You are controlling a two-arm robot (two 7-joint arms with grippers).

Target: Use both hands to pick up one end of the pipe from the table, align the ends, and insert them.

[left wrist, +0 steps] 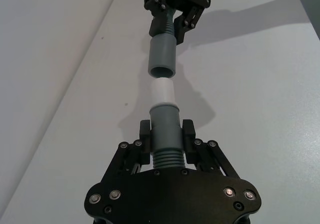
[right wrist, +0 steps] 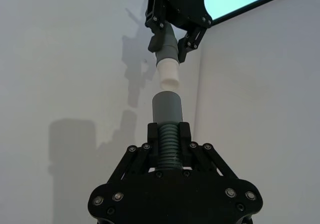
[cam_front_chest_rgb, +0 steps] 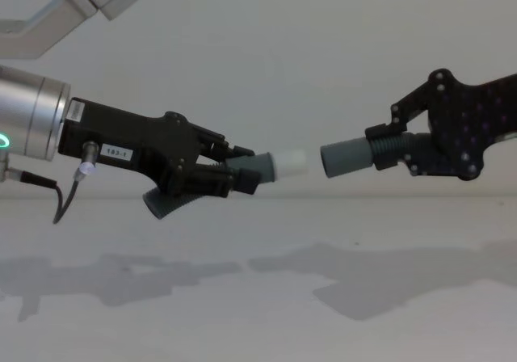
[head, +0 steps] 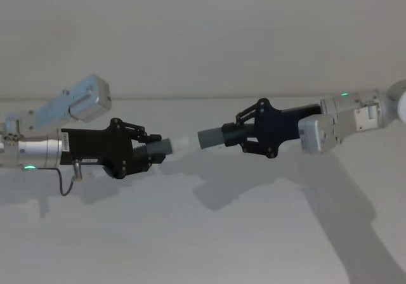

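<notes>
Pipe [head: 162, 147], white tip [cam_front_chest_rgb: 289, 163] pinched by left tool [cam_front_chest_rgb: 239, 172], ribbed grey mouth [cam_front_chest_rgb: 346, 158] by right tool [cam_front_chest_rgb: 389, 153], apart

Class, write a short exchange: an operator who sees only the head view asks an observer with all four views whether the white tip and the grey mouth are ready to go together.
Operator: Are the two ends level?
Observer: From the chest, the left piece has its white tip about level with the grey mouth of the right piece, with a gap between them.
Operator: Anything below the left pincer?
Observer: The left piece's ribbed bent end sticks out under the left pincer.
</notes>
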